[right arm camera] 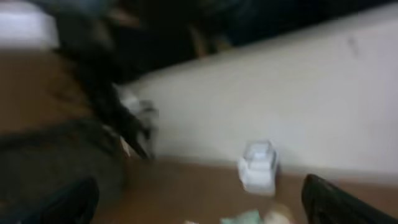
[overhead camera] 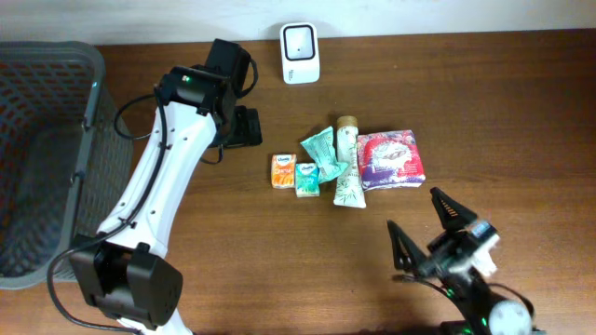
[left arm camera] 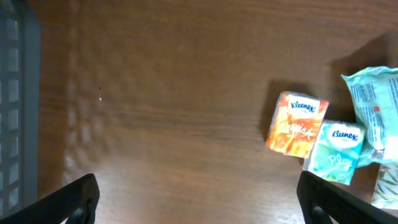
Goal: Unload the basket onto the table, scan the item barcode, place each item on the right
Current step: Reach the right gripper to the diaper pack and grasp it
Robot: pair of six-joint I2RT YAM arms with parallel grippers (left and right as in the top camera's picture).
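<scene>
Our left gripper (left arm camera: 199,208) stands wide, its two dark fingertips (left arm camera: 74,199) in the near corners of the wrist view, with only bare brown table (left arm camera: 174,93) between them. It holds nothing. Just to its right lie two small tissue packs touching each other: an orange one (left arm camera: 296,124) and a pale green one (left arm camera: 336,152), both reading "Kleenex". Further writing on them is too small for us to read. Beyond these, going right, we see a teal wrapped packet (overhead camera: 322,154), a white and green tube (overhead camera: 347,177) with a tan cap pointing far, and a red-patterned white pack (overhead camera: 391,158). All five sit together at the table's middle. The white scanner (overhead camera: 300,53) stands at the far edge, well apart from them. A grey basket (overhead camera: 47,140) fills the left side.

Our right gripper (overhead camera: 424,228) hangs at the near right, also spread wide and empty; its own view is blurred.
</scene>
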